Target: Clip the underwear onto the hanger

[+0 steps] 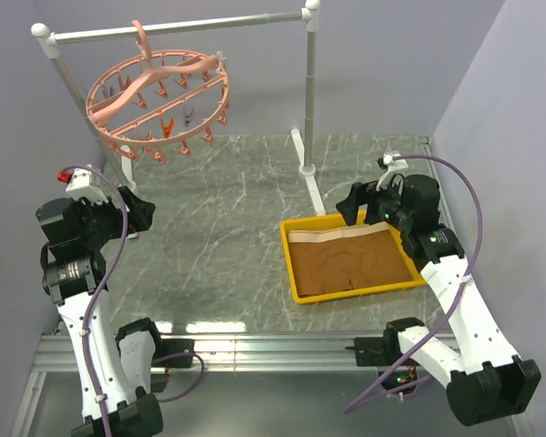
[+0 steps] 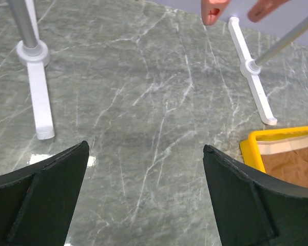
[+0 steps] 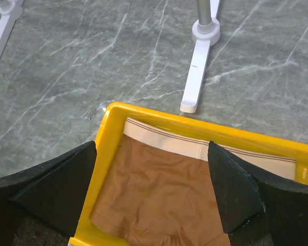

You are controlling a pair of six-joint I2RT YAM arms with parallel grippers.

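Underwear [image 1: 350, 259], brown with a pale band along one edge, flat inside the yellow tray [image 1: 293, 273] on the right side of the table [image 1: 218, 237]. Not picked up yet. Not touched by any claw.

Right gripper [image 3: 151, 146] up above the tray's far edge, by the pale band. Jaws wide apart, nothing between them. Ready to go down for the cloth, at a guess.

Left gripper [image 2: 146, 148] on the other side, well apart from the tray, over the table. Wide open too, and holding nothing.

Hanger [image 1: 155, 96], pink and round, up on the white rail [image 1: 177, 27] at the back left, hung by its hook. Lots of little clips [image 1: 166, 127] dangling from the ring, all with nothing in them, as far as can be told.

So, none of the job done. Left to do, most likely: grab the cloth by the pale band, lift it out, carry it across to the ring, squeeze one clip open, push the band in, let go. Floppy cloth, so likely to sag and fold when lifted. Tiny clips, so likely hard to pinch open.
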